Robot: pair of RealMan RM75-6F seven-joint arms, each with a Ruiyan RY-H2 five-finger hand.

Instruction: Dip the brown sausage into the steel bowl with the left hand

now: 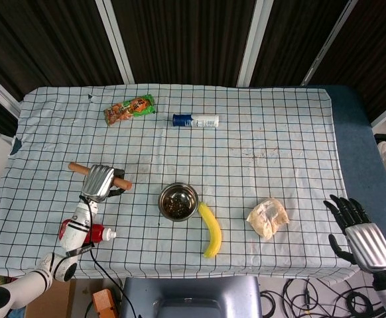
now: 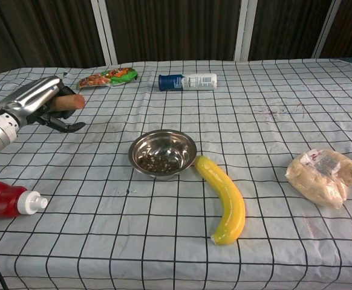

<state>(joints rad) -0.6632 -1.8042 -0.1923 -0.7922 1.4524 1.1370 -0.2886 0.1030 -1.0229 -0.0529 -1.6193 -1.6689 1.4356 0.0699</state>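
The brown sausage lies nearly level in my left hand, its two ends sticking out on either side of the hand. In the chest view the left hand hovers low over the cloth at the left, with one sausage end showing and dark fingers curled under it. The steel bowl, with dark crumbs inside, stands well to the right of that hand. My right hand hangs open beyond the table's front right corner, fingers spread, holding nothing.
A yellow banana touches the bowl's right side. A red ketchup bottle lies just in front of the left hand. A bagged bread roll sits right. A water bottle and snack packet lie at the back.
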